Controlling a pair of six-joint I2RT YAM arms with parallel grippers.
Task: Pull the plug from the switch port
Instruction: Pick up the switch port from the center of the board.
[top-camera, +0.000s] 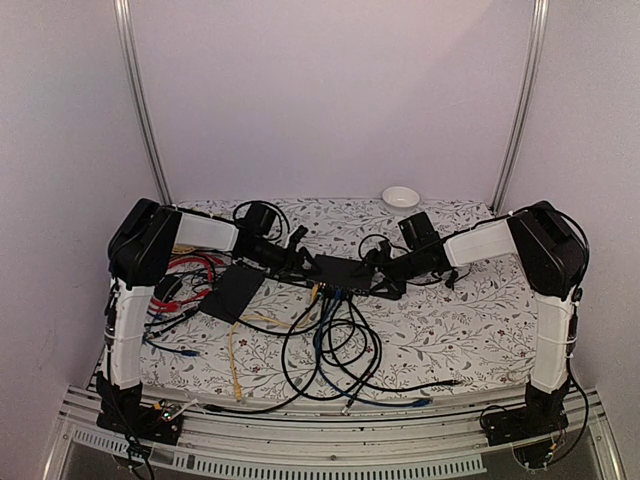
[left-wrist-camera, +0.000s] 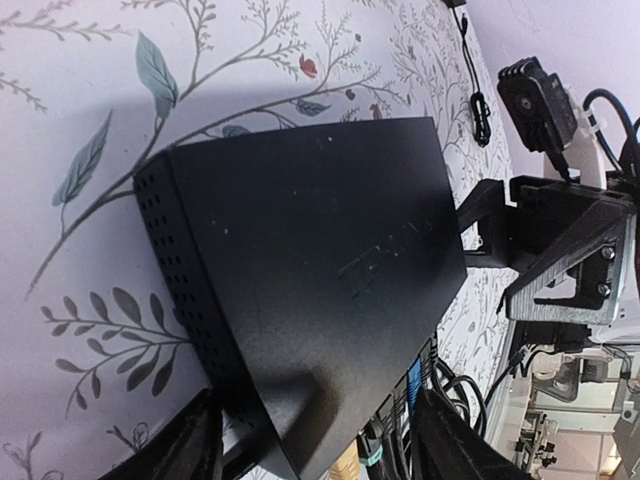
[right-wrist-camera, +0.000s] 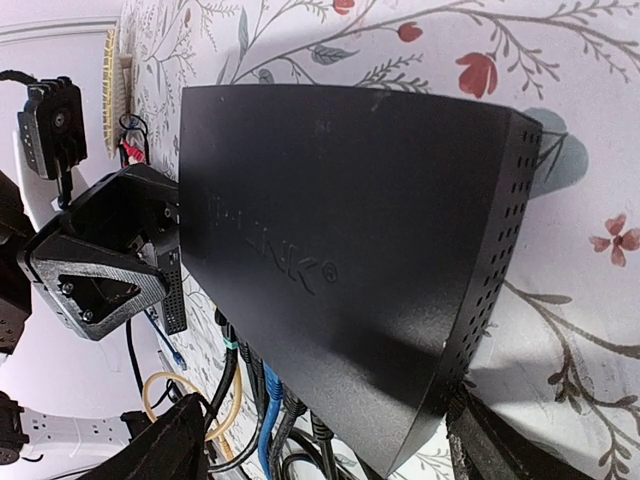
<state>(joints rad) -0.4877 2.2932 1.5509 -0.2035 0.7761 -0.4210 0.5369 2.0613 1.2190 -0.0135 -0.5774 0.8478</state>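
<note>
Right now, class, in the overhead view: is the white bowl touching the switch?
No. The white bowl sits alone toward the back, well apart from the switch.

One piece of writing on show here: a raised logo (right-wrist-camera: 272, 252) on the top face of the switch (right-wrist-camera: 400, 170). The right wrist view gives "LINK" and a small ® mark, the opening letters too dim. The left wrist view catches it too, unreadable.

Light is soft and even, without glare. The switch (left-wrist-camera: 300, 270) throws a soft shadow on the tabletop (left-wrist-camera: 70, 250); wrist views blur at their lower edges.
</note>
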